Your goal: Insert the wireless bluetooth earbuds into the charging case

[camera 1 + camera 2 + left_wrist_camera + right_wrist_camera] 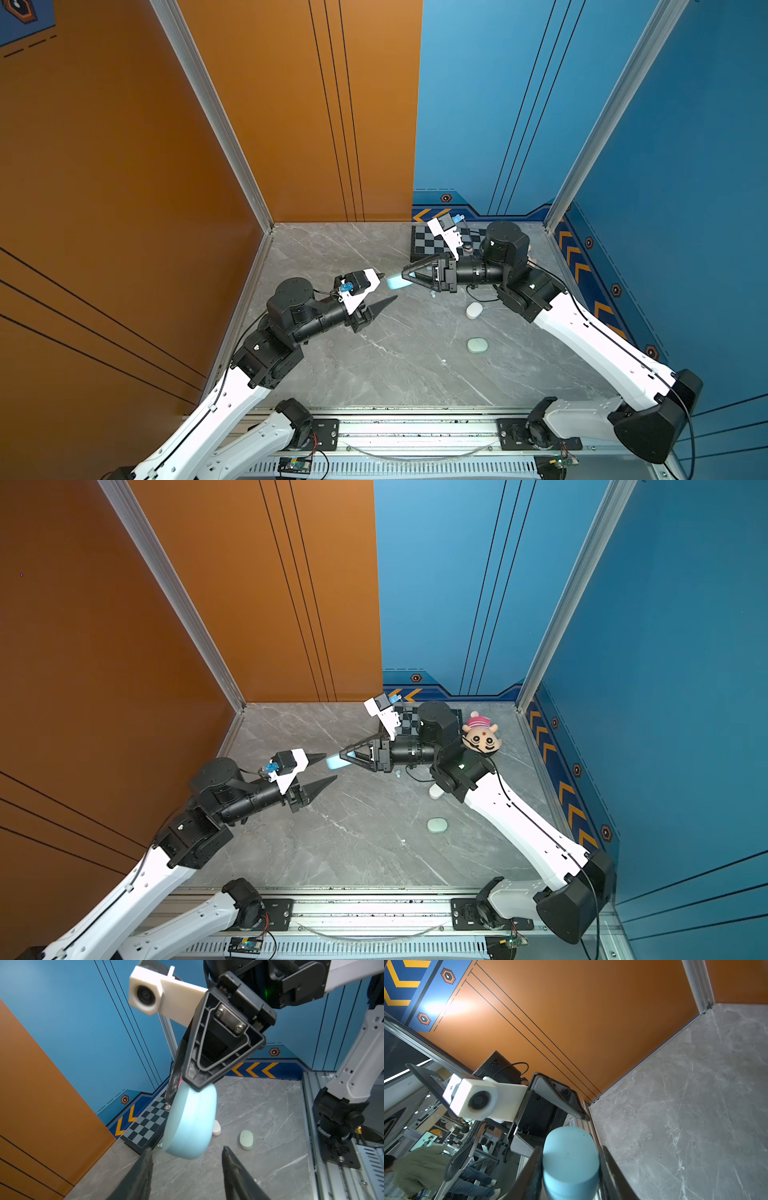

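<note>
Rt tool (571, 1148) clamped on pale-blue case (571, 1167), lt tool (187, 1148), jaws apart astride its free end, just clear, above grey counter (259, 1109).

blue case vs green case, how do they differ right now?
The blue case is pale blue; the green case is pale mint. The blue case is clamped in the right gripper above the table; the green case lies flat on the table, untouched. Both are rounded pebble shapes and look closed.
</note>
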Robot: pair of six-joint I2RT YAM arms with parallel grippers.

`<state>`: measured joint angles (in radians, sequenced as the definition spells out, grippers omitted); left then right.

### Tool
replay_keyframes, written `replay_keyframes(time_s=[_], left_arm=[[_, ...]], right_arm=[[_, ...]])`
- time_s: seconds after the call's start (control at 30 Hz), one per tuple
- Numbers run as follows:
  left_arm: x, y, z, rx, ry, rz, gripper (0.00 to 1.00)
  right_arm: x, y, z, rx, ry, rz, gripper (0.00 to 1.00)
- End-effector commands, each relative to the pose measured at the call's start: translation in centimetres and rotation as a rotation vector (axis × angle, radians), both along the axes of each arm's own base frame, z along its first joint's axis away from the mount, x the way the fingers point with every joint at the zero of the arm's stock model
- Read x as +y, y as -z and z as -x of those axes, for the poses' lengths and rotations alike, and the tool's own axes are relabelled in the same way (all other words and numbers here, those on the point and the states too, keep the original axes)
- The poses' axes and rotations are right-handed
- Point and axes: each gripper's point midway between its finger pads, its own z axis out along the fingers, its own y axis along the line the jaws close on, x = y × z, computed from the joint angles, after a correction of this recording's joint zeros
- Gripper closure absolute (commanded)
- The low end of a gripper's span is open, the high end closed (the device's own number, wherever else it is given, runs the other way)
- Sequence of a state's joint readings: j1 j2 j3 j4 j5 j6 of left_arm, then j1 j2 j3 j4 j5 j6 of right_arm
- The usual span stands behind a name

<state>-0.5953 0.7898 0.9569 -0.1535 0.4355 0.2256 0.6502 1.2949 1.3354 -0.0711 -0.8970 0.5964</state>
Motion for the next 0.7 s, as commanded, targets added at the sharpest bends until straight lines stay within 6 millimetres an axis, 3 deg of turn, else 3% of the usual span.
replay_keyframes(time_s=[0.0,0.2,0.47,0.67], left_arm=[[-0.7,-0.4,2.0,0.177,0.154,0.144,0.41],[-0.9,-1.3,2.1,0.334,0.264,0.290,0.40],[-1.8,-1.9,2.5,0.353,0.326,0.281,0.38],[-2.0,-2.7,3.0,0.346,0.346,0.288,0.40]], right_arm=[[-0.7,-1.9,0.2,-0.163,0.025,-0.052,0.72],[-1.0,-2.7,2.1,-0.359,-0.031,-0.109,0.72],[-0.1,-2.6,3.7,-0.391,-0.105,-0.120,0.72],[0.1,-1.7,3.5,-0.383,-0.106,-0.106,0.73]])
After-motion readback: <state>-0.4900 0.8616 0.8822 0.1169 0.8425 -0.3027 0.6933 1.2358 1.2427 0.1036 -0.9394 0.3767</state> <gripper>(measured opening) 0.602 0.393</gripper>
